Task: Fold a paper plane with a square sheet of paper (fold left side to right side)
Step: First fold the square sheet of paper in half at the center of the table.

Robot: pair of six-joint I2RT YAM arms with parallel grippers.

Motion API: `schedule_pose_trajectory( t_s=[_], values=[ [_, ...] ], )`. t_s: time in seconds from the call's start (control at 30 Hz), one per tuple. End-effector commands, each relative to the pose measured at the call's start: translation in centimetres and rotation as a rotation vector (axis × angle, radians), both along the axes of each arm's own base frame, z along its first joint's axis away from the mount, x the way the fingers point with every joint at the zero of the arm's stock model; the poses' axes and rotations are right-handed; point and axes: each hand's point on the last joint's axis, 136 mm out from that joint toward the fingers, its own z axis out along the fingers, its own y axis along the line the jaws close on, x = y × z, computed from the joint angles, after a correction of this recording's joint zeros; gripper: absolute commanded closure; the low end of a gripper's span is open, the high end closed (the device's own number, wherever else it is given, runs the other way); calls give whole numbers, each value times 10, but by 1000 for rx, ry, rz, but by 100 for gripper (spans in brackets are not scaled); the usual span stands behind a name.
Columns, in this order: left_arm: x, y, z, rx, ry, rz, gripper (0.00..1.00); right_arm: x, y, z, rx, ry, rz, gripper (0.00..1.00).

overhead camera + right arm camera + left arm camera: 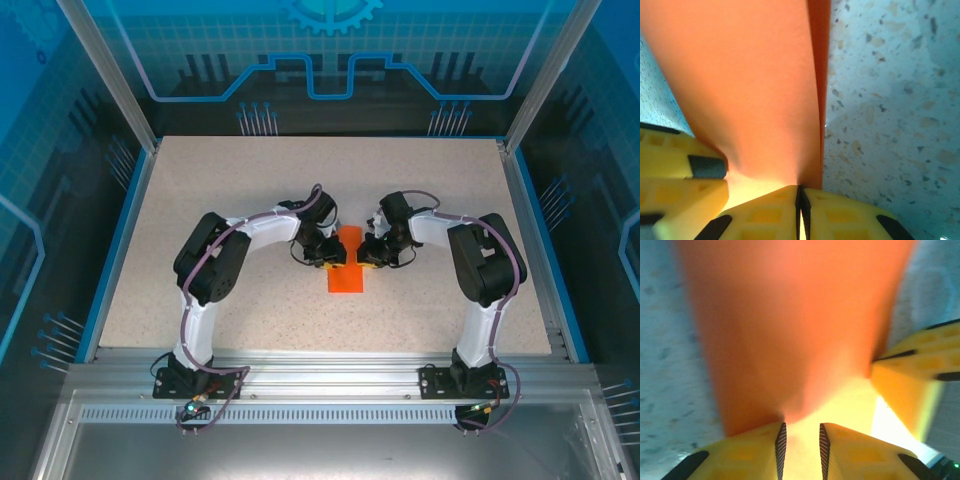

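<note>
Seemingly mid-fold: looks like the left-over-right fold in hand, not yet pressed flat. Calls next for pressing a crease down the folded left edge without letting the sheet slip.

Seen from above, speckled beige table (pixel 200 200). Rising from its near edge, left arm (pixel 210 262) and right arm (pixel 487 262), elbows flared outward, forearms bent inward, wrists dipped, meeting head to head at the table's centre. Between them, square sheet of paper (pixel 347 272), bright orange-red, lying as a narrow strip, near end poking out toward the bases, far end tucked among the grippers.

From the right wrist camera, right gripper (pixel 801 190): pads pressed together, pinching the paper at its right edge, a second layer running up alongside. From the left wrist camera, left gripper (pixel 801 427): pads close, a narrow slit between, paper rising just beyond the tips. Gripping or merely touching, impossible to tell.
</note>
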Motion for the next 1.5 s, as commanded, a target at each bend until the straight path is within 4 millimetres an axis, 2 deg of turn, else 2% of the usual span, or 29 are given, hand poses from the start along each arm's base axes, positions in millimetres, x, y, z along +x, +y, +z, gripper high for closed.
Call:
schedule_pose_trajectory(
  t_s=[0.0, 0.23, 0.53, 0.63, 0.8, 0.93, 1.0, 1.07, 1.23, 1.47],
  values=[
    [-8, 22, -25, 70, 45, 20, 71, -24, -24, -45, -170, 99, 7, 87],
    [-14, 38, -36, 74, 67, 46, 71, -26, -25, -46, -176, 106, 5, 87],
    [-18, 49, -15, 26, 47, 68, 66, -25, -26, -46, -180, 101, 4, 87],
    [-18, 52, -3, 2, 16, 70, 65, -25, -24, -45, -170, 99, 4, 87],
    [-15, 41, 29, -97, -63, 53, 62, -25, -23, -44, -165, 95, 5, 87],
    [-11, 26, 42, -137, -99, 31, 63, -25, -23, -43, -164, 96, 5, 87],
    [-12, 13, 44, -161, -103, 5, 63, -25, -22, -43, -164, 94, 6, 87],
    [-13, 1, 41, -168, -99, -16, 64, -25, -22, -43, -165, 94, 5, 87],
    [-17, -14, 19, -141, -58, -45, 64, -25, -23, -43, -170, 93, 6, 87],
    [-30, -9, 2, -111, -23, -55, 65, -25, -24, -42, -178, 93, 7, 87]
  ],
)
